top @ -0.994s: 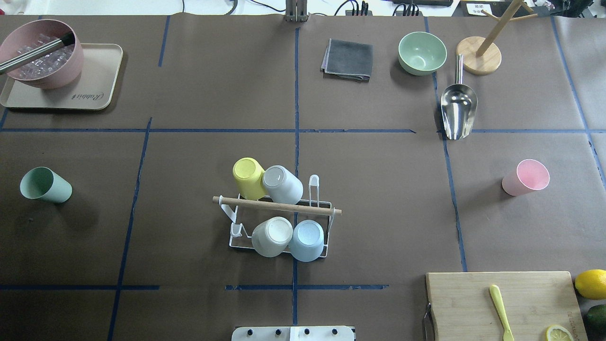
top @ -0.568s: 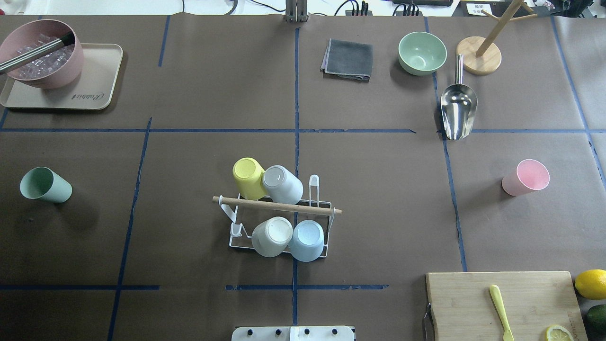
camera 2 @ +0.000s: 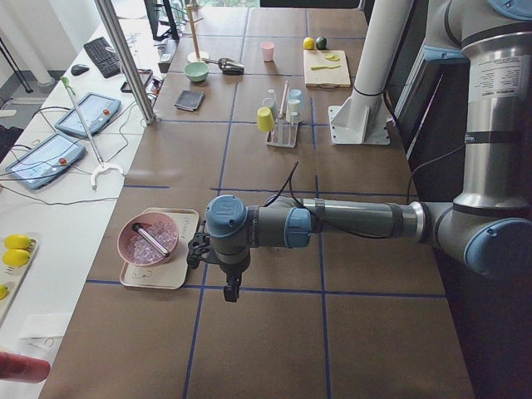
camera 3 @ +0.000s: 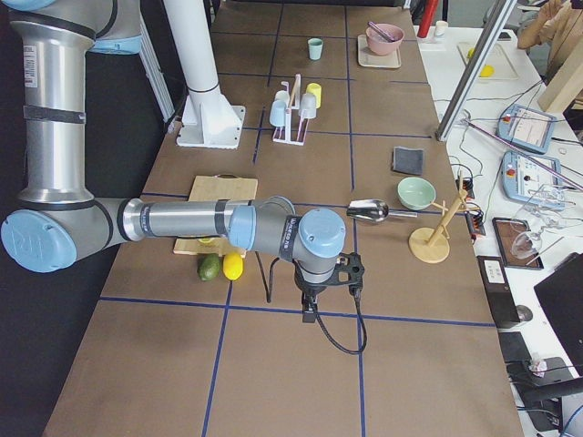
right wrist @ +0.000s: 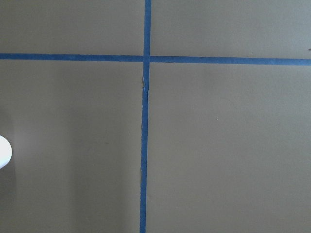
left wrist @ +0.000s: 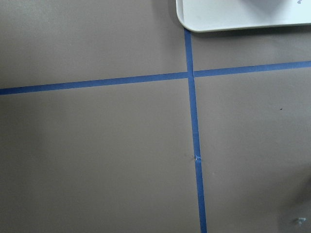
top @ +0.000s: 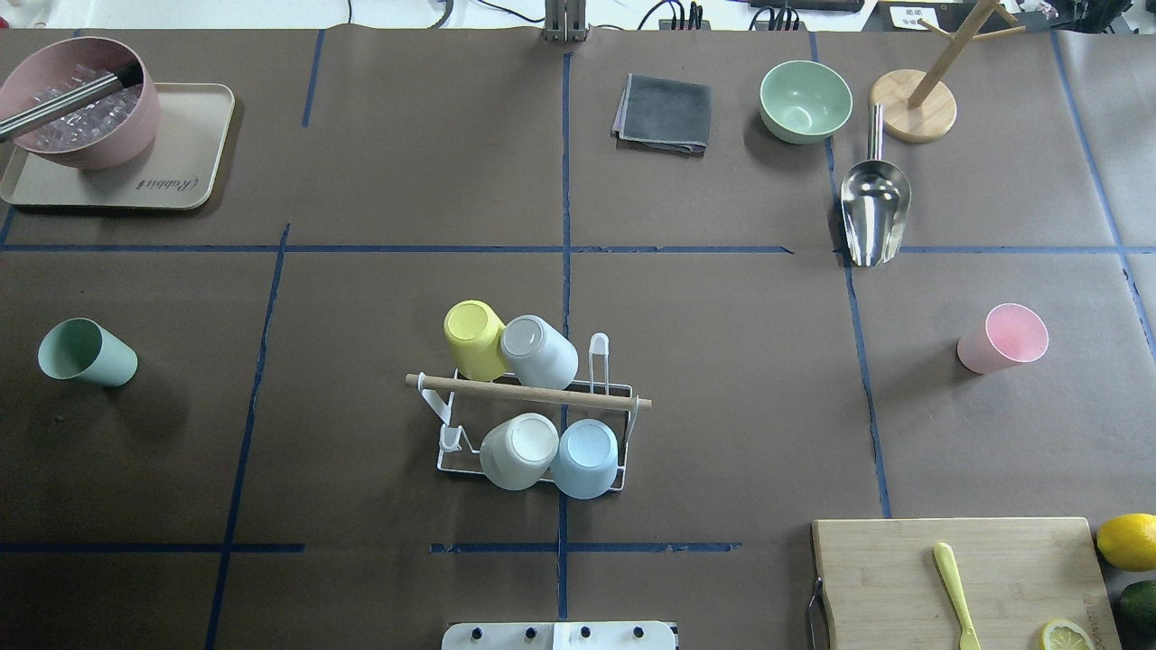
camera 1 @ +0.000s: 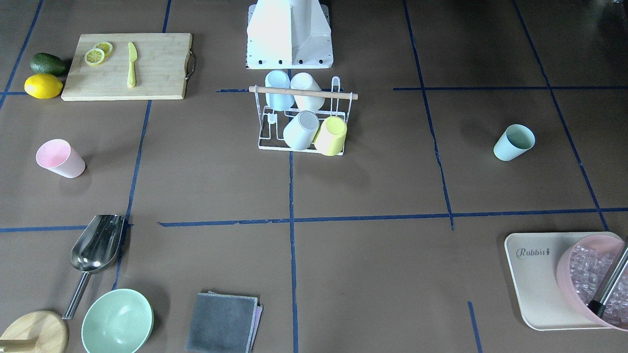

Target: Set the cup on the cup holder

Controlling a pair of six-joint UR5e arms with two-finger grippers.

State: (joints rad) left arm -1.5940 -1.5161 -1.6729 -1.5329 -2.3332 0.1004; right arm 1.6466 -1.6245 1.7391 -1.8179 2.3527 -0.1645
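The white wire cup holder with its wooden rod stands at the table's middle, and also shows in the front view. Several cups sit upside down on its prongs: yellow, grey, cream and light blue. A green cup lies far left and a pink cup far right. My left gripper hangs near the tray, at the table's left end. My right gripper hangs beyond the cutting board. I cannot tell whether either is open or shut.
A beige tray holds a pink bowl of ice at the back left. A grey cloth, green bowl, metal scoop and wooden stand are at the back right. A cutting board, lemon and avocado are at the front right.
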